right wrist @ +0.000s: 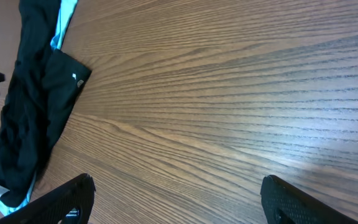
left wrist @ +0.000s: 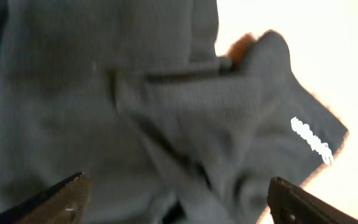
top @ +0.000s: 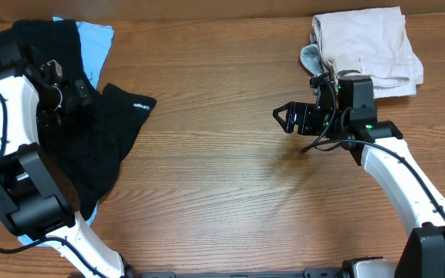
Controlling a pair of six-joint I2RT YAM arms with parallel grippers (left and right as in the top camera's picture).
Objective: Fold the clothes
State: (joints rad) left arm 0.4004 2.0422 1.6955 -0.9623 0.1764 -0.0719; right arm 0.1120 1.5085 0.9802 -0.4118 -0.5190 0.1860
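The black T-shirt (top: pixel 103 131) lies crumpled at the left end of the wooden table (top: pixel 222 177), and everything else here is placed from it. The left gripper (left wrist: pixel 178 186) hangs directly over this shirt, above its upper middle part. In the left wrist view its two fingers (left wrist: pixel 61 200) stand wide apart, with folds of the dark cloth showing between them. I cannot tell if the fingertips touch the cloth or only stay just above it. The white logo (left wrist: pixel 312 142) sits on a corner of the shirt, to the right of the gripper, near the bare wood.

The right gripper (top: pixel 283 117) is well apart from the black T-shirt, far to its right and over bare table. Its fingers (right wrist: pixel 309 202) are also spread and nothing is between them. Its tips point toward the shirt.

A light-blue garment (top: pixel 97 40) lies under the black T-shirt. It shows at the far edge of the shirt and again as a thin strip at the near end. The beige clothes (top: pixel 369 46) make a folded pile at the far right corner, the farthest thing from the black shirt, just behind the right gripper. A small grey-blue piece (top: pixel 310 56) sticks out on the side of the pile that faces the shirt.

By count there are two grippers, one light-blue garment and one beige pile. The number of pieces in the pile is not clear. The black heap may be one shirt or more; I cannot tell.
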